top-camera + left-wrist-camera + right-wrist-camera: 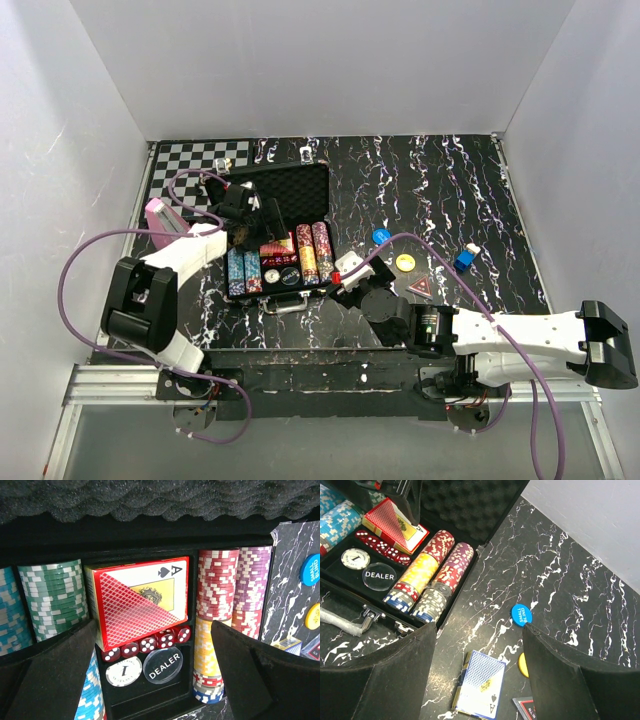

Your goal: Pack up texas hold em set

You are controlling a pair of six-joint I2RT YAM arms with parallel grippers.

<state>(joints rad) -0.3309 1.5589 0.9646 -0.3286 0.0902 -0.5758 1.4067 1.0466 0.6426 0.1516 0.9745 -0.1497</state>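
One black briefcase (290,190) lies open at the centre left of the overhead view on the black marbled desk (450,190), its foam-lined lid folded toward the top of the frame. Four rows of chips (215,585) fill its tray, two along the left side and two along the right. Between them sit one red card deck (140,597), five red dice (148,644) in a line below it, and two round pieces side by side: a white button (123,671) and a clear DEALER button (162,665).

The left hand (154,625) hangs over the middle of the tray with its fingers spread wide and nothing between them. The right hand (479,630) is over the desk just right of the case, its fingers well apart and holding nothing.

Outside the case, one blue card deck (480,687) lies at the bottom of the right wrist view. Near it are one blue SMALL BLIND button (521,614) and one yellow button (522,664), which is partly hidden by a finger. One blue cube (463,259) sits further right, and one chessboard (200,158) lies in the upper left.
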